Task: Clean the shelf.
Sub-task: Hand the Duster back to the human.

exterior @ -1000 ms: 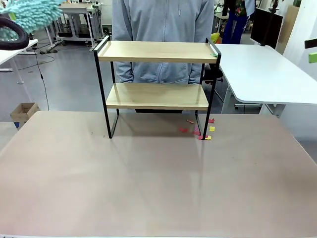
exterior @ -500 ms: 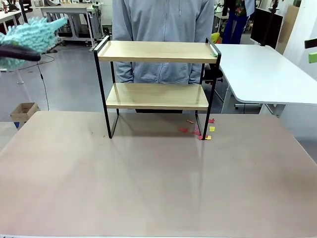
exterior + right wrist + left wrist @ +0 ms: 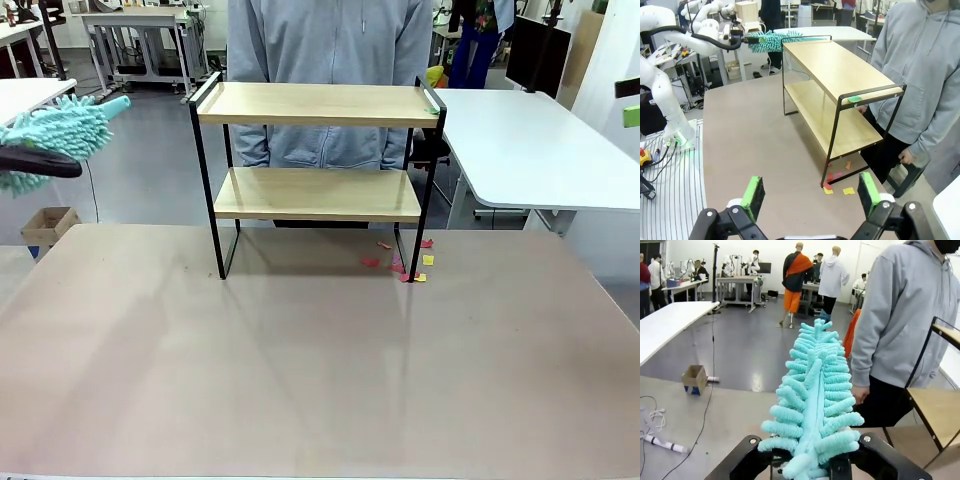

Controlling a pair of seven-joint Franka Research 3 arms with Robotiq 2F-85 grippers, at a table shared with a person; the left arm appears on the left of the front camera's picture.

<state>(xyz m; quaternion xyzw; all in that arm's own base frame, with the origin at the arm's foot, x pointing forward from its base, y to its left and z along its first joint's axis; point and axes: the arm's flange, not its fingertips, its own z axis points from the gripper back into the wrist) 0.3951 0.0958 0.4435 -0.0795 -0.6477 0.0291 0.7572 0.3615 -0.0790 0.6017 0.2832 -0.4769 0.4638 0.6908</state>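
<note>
The left gripper is closed on the base of a turquoise duster; in the left wrist view its two black fingers press the fluffy head from both sides, and the handle is hidden under the fibres. The duster's long axis runs straight out from the fingers. In the front view the duster is to the left of the shelf, about level with the top board, and its tip points toward the shelf's left end without touching it. The gripper itself is mostly cut off by the picture edge there.

The right gripper is wide open and holds nothing; its green pads stand far apart, above the table near the shelf's right end.

The shelf stands on the table's far side, its long axis running left to right in the front view. A person in a grey hoodie stands just behind it.

The right wrist view shows a small green scrap on the top board by the right end rail; in the front view it is only a tiny spot. Red and yellow paper scraps lie on the table at the shelf's right front leg. The left wrist view shows only a corner of the shelf.
</note>
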